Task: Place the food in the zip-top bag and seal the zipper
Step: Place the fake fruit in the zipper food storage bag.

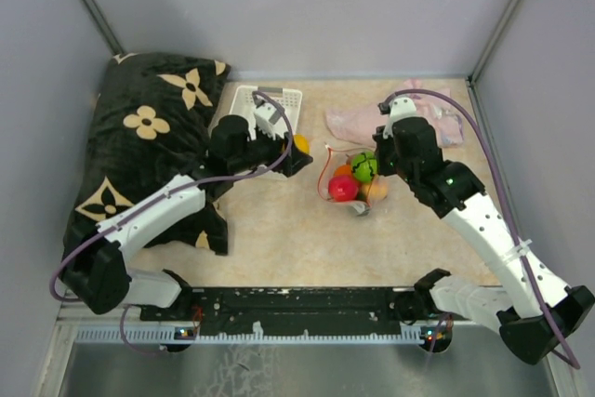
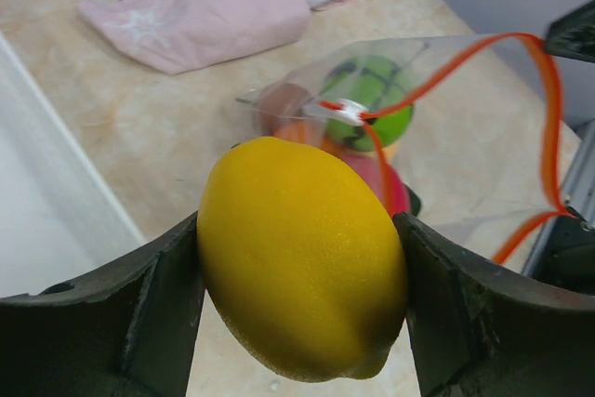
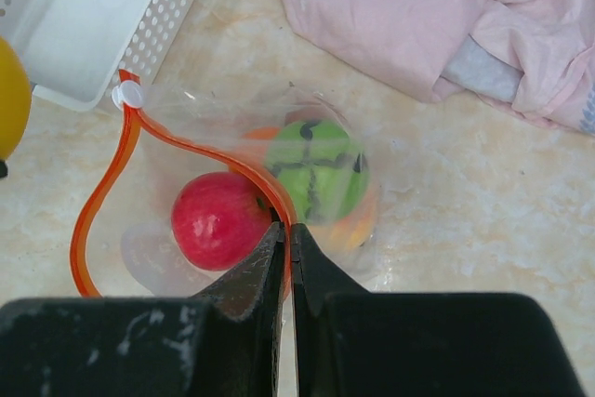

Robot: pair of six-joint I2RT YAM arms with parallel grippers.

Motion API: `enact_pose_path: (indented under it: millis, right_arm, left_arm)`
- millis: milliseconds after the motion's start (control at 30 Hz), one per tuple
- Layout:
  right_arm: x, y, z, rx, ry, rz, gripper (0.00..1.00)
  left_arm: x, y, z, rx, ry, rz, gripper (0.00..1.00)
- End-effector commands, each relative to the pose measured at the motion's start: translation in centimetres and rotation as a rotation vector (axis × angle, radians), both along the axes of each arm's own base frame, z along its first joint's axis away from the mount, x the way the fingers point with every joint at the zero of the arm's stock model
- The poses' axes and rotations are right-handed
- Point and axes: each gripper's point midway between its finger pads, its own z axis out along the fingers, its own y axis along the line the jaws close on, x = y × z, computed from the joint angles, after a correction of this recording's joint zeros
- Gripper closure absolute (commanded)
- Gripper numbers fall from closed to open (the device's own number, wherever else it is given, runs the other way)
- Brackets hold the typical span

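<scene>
Carry the yellow lemon, clamped by the left gripper, over the zip-top bag near the pink cloth (right gripper pinched shut on its zipper), releasing only above the opening.

One bag, one lemon, perhaps five bagged fruits.

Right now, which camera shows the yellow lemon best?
The left wrist view: the lemon is large and sharp, clamped in the left gripper. The top view shows only a yellow patch past that gripper; the right wrist view only a sliver at its left edge.
</scene>
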Motion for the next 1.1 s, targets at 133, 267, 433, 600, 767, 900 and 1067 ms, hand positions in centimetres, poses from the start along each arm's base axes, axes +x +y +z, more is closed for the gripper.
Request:
enact_pose_path:
  millis: [133, 267, 433, 600, 767, 900, 1067]
  right_arm:
    - [-0.1, 1.1, 0.6, 0.043, 0.000, 0.057, 0.75]
    - [-0.1, 1.3, -0.6, 0.022, 0.040, 0.067, 0.52]
    - [0.0, 2.1, -1.5, 0.017, 0.066, 0.110, 0.40]
    - [0.3, 2.3, -3.1, -0.007, 0.109, 0.115, 0.40]
    - [1.3, 1.2, -4.3, -0.050, 0.110, 0.036, 0.45]
    - [1.9, 0.1, -4.4, -0.080, 0.089, -0.033, 0.50]
    - [2.2, -1.3, -4.1, -0.109, 0.064, -0.105, 0.63]
  left_arm:
    - [-3.3, -2.7, 2.5, -0.106, -0.030, -0.077, 0.46]
    - [-4.0, -4.5, 1.6, -0.098, -0.010, -0.124, 0.47]
    - [-4.4, -6.4, -0.2, -0.084, 0.021, -0.159, 0.47]
    - [-5.0, -8.8, -1.2, -0.077, 0.034, -0.206, 0.47]
    - [-5.4, -10.7, -1.4, -0.072, 0.033, -0.235, 0.47]
    - [-6.0, -11.6, -1.4, -0.068, 0.025, -0.244, 0.46]
    - [-6.4, -12.1, -1.3, -0.065, 0.023, -0.240, 0.44]
